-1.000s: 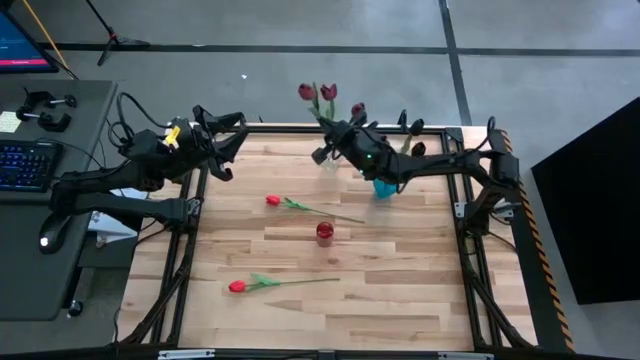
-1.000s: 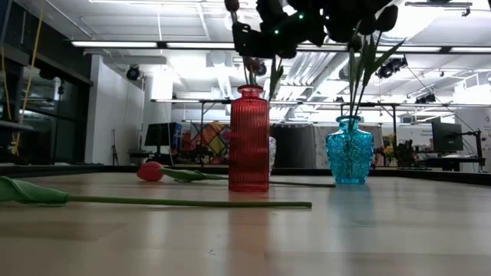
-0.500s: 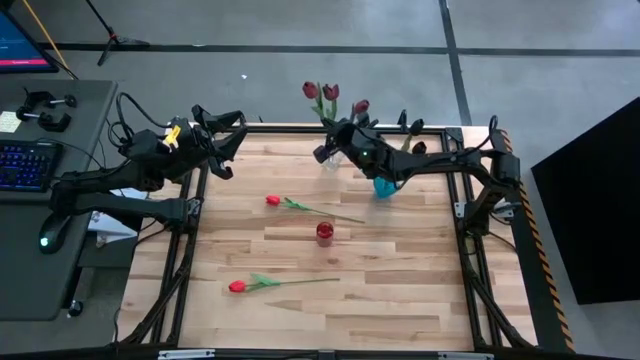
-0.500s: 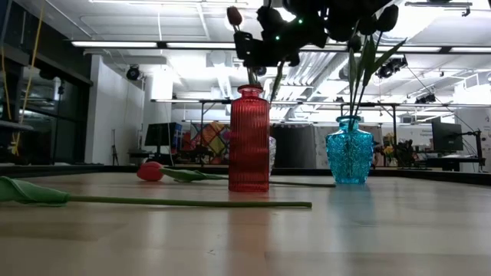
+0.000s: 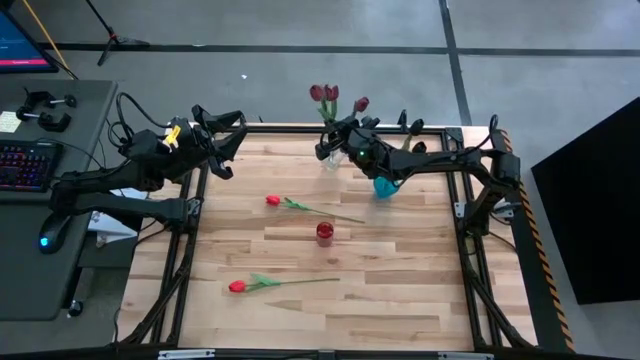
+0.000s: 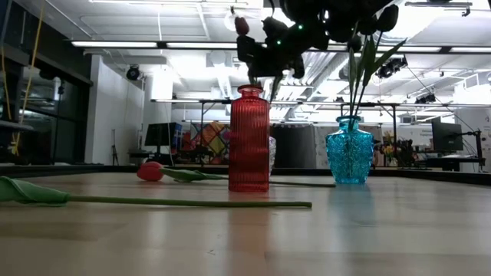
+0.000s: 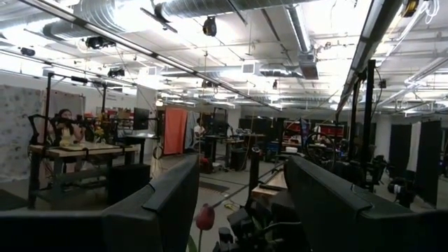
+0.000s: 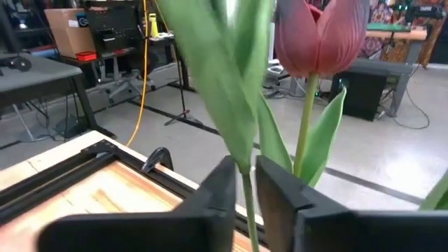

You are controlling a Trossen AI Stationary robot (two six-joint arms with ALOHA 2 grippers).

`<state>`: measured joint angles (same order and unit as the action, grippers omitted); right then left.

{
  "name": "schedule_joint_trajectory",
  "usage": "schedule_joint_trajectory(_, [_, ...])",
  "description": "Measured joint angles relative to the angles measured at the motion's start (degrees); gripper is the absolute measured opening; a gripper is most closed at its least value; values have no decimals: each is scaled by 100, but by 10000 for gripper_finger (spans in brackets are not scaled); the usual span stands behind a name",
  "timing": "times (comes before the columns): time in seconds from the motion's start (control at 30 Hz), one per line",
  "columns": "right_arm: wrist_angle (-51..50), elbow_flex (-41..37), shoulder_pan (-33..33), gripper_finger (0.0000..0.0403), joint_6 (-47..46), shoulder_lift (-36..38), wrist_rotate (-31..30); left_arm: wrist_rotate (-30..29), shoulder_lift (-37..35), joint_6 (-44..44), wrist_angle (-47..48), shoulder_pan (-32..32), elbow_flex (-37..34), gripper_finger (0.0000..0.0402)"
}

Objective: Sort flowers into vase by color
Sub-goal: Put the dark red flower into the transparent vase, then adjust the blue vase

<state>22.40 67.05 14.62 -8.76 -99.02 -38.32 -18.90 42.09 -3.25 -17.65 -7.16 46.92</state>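
My right gripper (image 5: 325, 150) hovers at the far middle of the table, over a clear vase (image 5: 331, 162), just opening around a tulip stem. That tulip's dark red head (image 6: 242, 25) stands above the gripper, beside two more dark red heads (image 5: 330, 93) over the table's far edge. Two bright red tulips lie flat on the wood, one mid-table (image 5: 272, 200) and one nearer (image 5: 237, 286). A red vase (image 5: 324, 232) stands mid-table; a blue vase (image 5: 384, 186) holds green stems. My left gripper (image 5: 225, 140) waits open at the far left corner. My right gripper has the thin green stem (image 8: 246, 189) loose between its two fingers (image 8: 217, 192), below a long leaf (image 8: 210, 77). The fingers lie across the stem. The tulip has been lowered into the clear vase and stands roughly upright, head above the fingers; its lower end is hidden behind the gripper.
A dark metal frame (image 5: 190, 215) borders the table on all sides. A desk with a keyboard (image 5: 28, 165) sits beyond the left edge. Bare wood (image 5: 400, 300) stretches across the near right part of the table.
My right gripper has shifted slightly toward the table's right, carrying the tulip along. The tulip's head has moved right, closer to the other two heads, and stands lower in the low view than before.
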Motion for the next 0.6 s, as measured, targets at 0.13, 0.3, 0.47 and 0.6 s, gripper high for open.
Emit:
schedule_joint_trajectory(0.13, [-162, 0, -29, 116, -39, 0, 1, 0, 0, 0, 1, 0, 0, 207])
schedule_joint_trajectory(0.3, [-550, 0, -101, 204, -307, 75, -91, 0, 0, 0, 2, 0, 0, 207])
schedule_joint_trajectory(0.47, [-1076, 0, -128, 259, -638, 402, -3, 1, 0, -45, 4, 0, 0, 207])
schedule_joint_trajectory(0.6, [-1694, 0, -126, 272, -840, 800, 518, 0, 0, -179, 4, 0, 0, 207])
